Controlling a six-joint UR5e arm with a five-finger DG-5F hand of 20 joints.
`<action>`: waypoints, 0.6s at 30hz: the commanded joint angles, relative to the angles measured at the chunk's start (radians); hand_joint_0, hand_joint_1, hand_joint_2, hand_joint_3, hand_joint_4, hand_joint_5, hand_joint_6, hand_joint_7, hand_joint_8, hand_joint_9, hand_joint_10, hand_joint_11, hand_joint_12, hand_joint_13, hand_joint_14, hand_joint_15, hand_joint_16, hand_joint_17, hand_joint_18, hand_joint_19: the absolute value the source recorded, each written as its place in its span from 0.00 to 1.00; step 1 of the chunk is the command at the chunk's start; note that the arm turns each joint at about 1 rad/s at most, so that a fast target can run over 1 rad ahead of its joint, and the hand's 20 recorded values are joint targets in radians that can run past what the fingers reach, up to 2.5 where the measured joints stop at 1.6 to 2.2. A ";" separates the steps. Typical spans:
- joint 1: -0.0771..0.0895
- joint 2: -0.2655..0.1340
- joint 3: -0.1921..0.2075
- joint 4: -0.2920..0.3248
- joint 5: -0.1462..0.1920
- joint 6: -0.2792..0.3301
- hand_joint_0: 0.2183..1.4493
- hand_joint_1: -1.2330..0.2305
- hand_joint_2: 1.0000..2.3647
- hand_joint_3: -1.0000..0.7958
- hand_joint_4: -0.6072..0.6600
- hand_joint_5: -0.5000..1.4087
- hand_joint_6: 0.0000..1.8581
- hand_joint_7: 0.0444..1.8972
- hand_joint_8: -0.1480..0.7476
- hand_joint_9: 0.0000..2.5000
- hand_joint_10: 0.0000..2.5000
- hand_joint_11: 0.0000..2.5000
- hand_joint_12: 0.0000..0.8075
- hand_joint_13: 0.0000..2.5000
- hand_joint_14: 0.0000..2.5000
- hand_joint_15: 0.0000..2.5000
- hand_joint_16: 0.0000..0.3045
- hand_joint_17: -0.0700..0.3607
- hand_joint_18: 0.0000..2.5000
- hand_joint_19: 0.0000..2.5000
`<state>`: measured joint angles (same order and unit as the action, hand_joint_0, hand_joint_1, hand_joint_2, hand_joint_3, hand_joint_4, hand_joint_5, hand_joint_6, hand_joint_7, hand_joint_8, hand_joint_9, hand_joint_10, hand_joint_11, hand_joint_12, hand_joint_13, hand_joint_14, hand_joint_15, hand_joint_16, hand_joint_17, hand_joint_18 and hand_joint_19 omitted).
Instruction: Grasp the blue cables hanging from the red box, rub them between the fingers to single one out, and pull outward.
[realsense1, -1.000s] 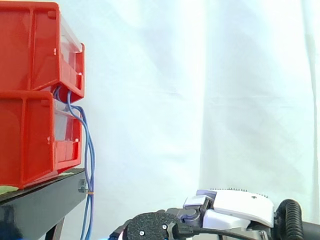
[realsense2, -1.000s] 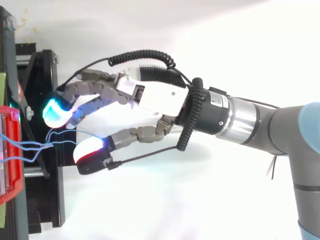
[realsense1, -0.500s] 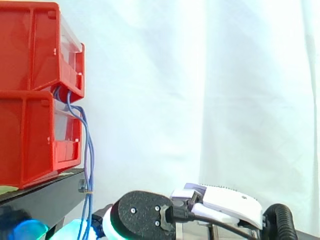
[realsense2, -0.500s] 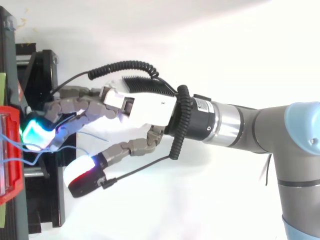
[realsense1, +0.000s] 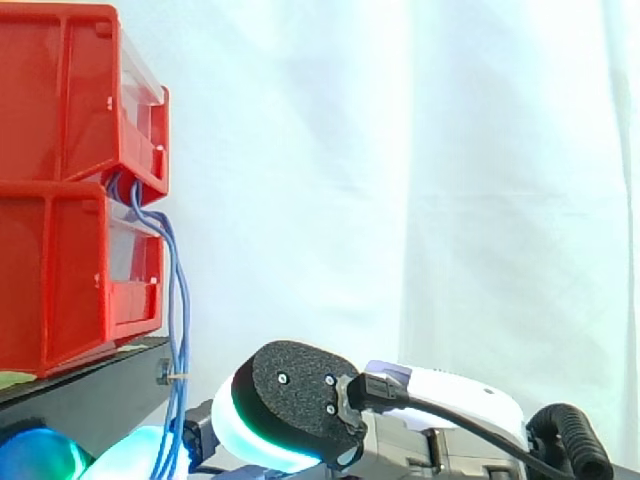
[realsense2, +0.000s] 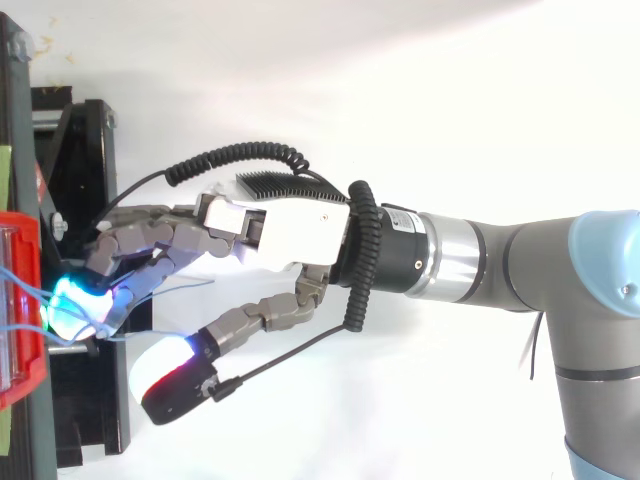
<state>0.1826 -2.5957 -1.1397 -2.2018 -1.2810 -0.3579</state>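
Insp. note, one moment, side + top views.

1. Blue cables (realsense1: 181, 300): several thin strands come out under the front lip of the upper red bin (realsense1: 60, 90). They drop across the front of the lower red bin (realsense1: 50, 280) and hang past the edge of the black stand (realsense1: 90, 400). Strands run close together, roughly vertical. Lower ends pass out of the side view at the bottom.

2. Hand (realsense2: 300, 225): low, at stand level, below both bins. Arm (realsense2: 520, 280) enters from the right in the top view. Palm is well to the right of the cables, fingers pointing left toward the bins.

3. Hand state: open. Fingers part-bent, bunched together. Thumb (realsense2: 170, 370) spread wide and well apart from them, w/ nothing closed between thumb and fingers.

4. Cables vs. hand: in the top view the cyan-glowing fingertips (realsense2: 75, 312) sit just beside the bin rim, and the strands from the bin run straight into them. Contact w/ the pads appears made. One loose strand shows past the fingers on the palm side. In the side view the cables cross in front of a cyan pad at the bottom left. The thumb's pad is to the right of the strands, apart from them.

5. Bkgd: white curtain (realsense1: 400, 150) behind the work.
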 joint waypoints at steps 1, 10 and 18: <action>0.000 0.000 0.000 0.001 -0.003 0.031 0.28 0.40 0.00 0.30 0.74 0.20 0.27 0.43 0.46 0.35 0.00 0.15 0.41 0.18 0.00 0.09 0.14 0.38 0.09 0.07; 0.002 0.002 0.000 -0.004 -0.015 0.083 0.28 0.41 0.00 0.30 0.74 0.21 0.27 0.48 0.46 0.39 0.01 0.20 0.42 0.20 0.00 0.10 0.14 0.38 0.10 0.08; -0.003 0.006 0.000 -0.033 -0.049 0.154 0.29 0.41 0.00 0.30 0.74 0.21 0.27 0.51 0.46 0.41 0.01 0.22 0.42 0.21 0.00 0.11 0.14 0.38 0.13 0.10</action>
<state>0.1824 -2.5932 -1.1397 -2.2163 -1.3129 -0.2408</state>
